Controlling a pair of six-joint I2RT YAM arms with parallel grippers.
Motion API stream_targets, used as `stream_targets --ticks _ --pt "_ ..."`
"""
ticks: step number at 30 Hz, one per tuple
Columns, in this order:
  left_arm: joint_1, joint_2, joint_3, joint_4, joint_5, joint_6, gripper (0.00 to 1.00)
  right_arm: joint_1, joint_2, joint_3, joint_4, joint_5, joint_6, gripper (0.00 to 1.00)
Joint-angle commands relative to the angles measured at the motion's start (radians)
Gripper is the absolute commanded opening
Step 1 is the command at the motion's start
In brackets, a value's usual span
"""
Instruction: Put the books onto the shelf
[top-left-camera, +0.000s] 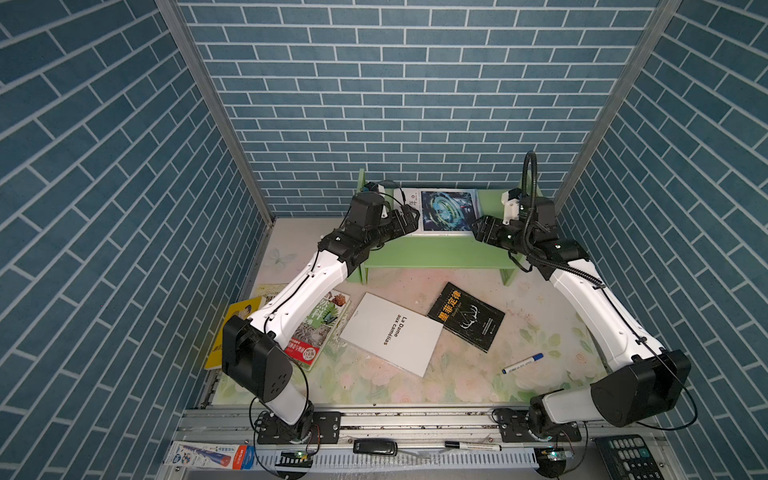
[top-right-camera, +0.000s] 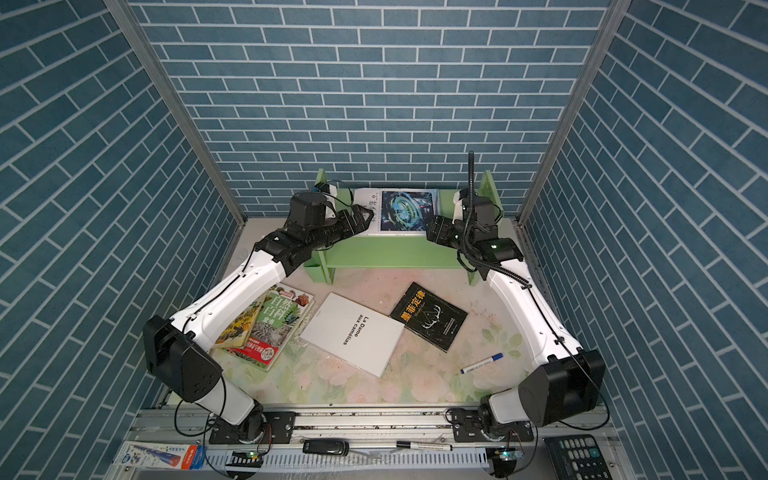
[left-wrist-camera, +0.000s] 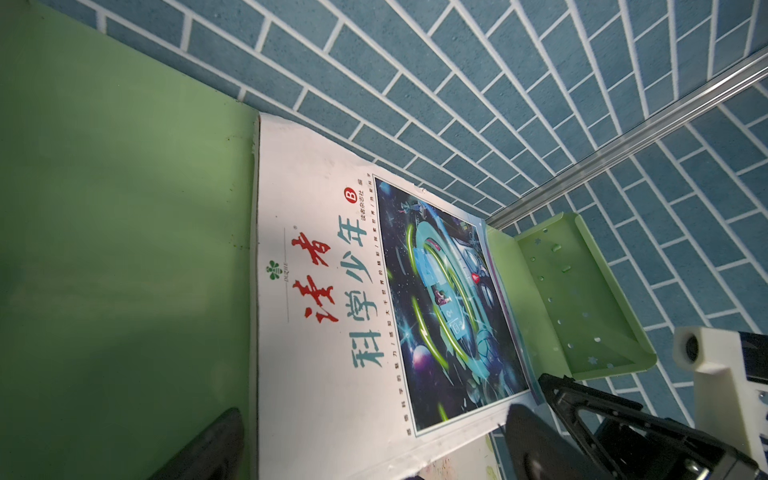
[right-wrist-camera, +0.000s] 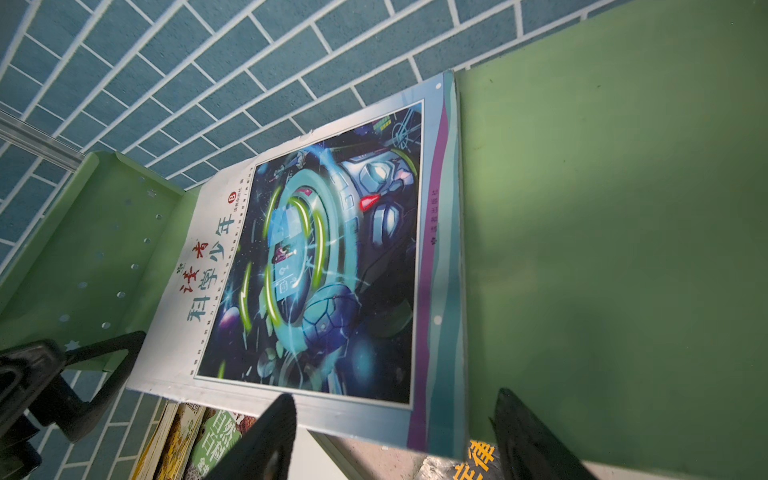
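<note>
On the top board of the green shelf (top-right-camera: 390, 251) a white book with a blue sci-fi picture (top-right-camera: 405, 210) lies flat between the two sets of fingers. The left fingers (top-right-camera: 365, 216) are at its left edge and the right fingers (top-right-camera: 432, 230) at its near right corner; I can't tell whether either touches it. Well clear of the fingers, on the flowered surface (top-right-camera: 415, 386) before the shelf, lie a black book (top-right-camera: 430, 320) on the right fingers' side, a plain white book (top-right-camera: 353, 332) about midway, and on the left fingers' side a green botanical book (top-right-camera: 276, 328) overlapping a yellow illustrated book (top-right-camera: 242, 327). A blue-capped marker pen (top-right-camera: 481, 363) lies beyond the black book from the right fingers.
</note>
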Motion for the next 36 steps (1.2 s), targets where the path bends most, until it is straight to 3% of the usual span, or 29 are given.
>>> stream_targets --ticks 1,36 --pt "0.001 -0.03 -0.012 -0.007 0.001 0.024 1.0 -0.004 0.012 0.039 -0.036 0.016 -0.045 0.76" --pt "0.003 -0.045 -0.043 -0.01 -0.026 0.045 1.0 -0.006 0.029 0.052 -0.036 -0.026 -0.017 0.76"
